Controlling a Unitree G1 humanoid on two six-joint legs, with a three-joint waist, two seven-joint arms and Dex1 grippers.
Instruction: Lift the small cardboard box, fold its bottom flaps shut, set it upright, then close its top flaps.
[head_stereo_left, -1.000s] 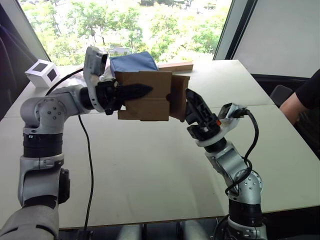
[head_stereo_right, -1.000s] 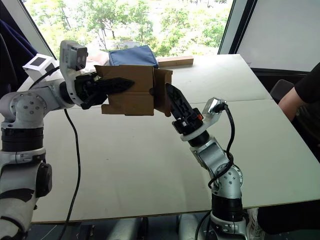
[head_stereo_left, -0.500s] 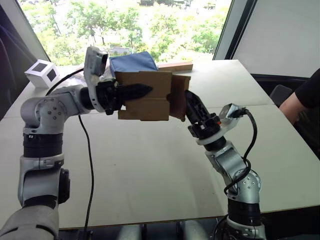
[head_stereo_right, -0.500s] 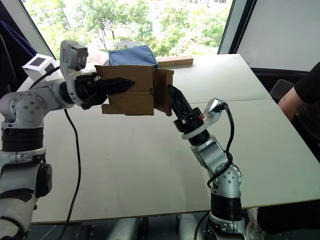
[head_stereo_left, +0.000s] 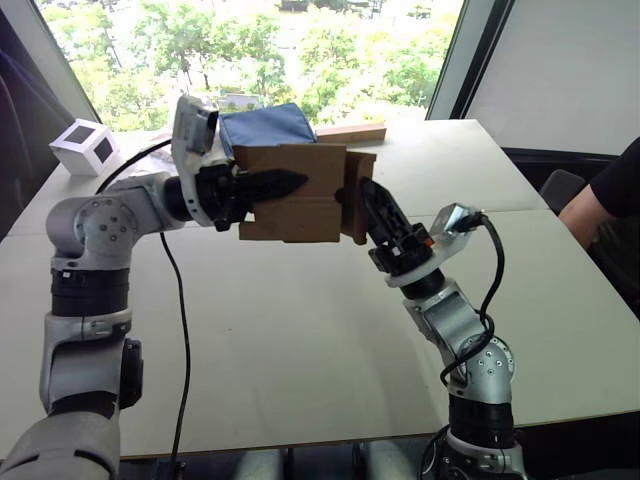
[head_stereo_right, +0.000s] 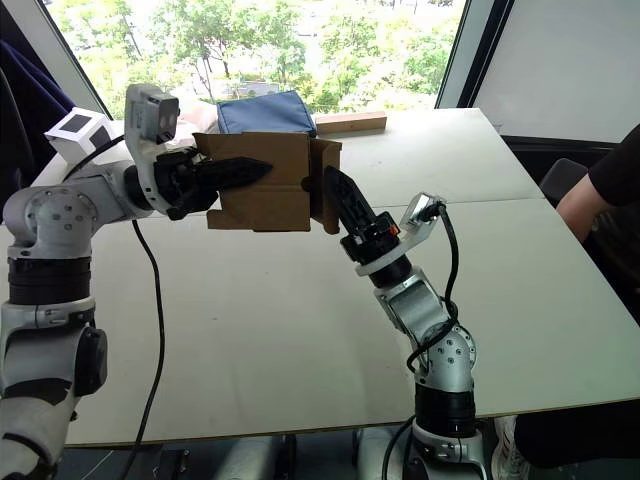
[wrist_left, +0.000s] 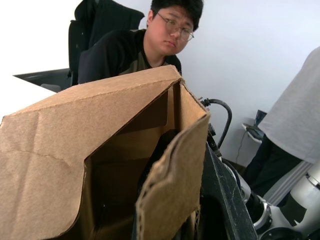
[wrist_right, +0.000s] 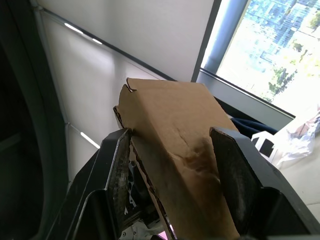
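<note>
Left eye view: your left hand (head_stereo_left: 262, 186) grips the lifted box (head_stereo_left: 296, 195); right hand (head_stereo_left: 378, 213), fingers spread around the end, is pushing the bottom flaps (head_stereo_left: 358, 196). Standing it up and the top flaps are left.

Small cardboard box (head_stereo_left: 290, 192) held above the table (head_stereo_left: 300, 330), on its side. Left gripper (head_stereo_left: 285, 182) closed on box wall, one black finger lying across the front face. Right gripper (head_stereo_left: 368, 200) pressed against the flaps (head_stereo_left: 356, 192) at the box's right end. Blue cloth (head_stereo_left: 265, 125) behind the box. White cube (head_stereo_left: 84, 146) far left; wooden block (head_stereo_left: 352, 132) behind.
</note>
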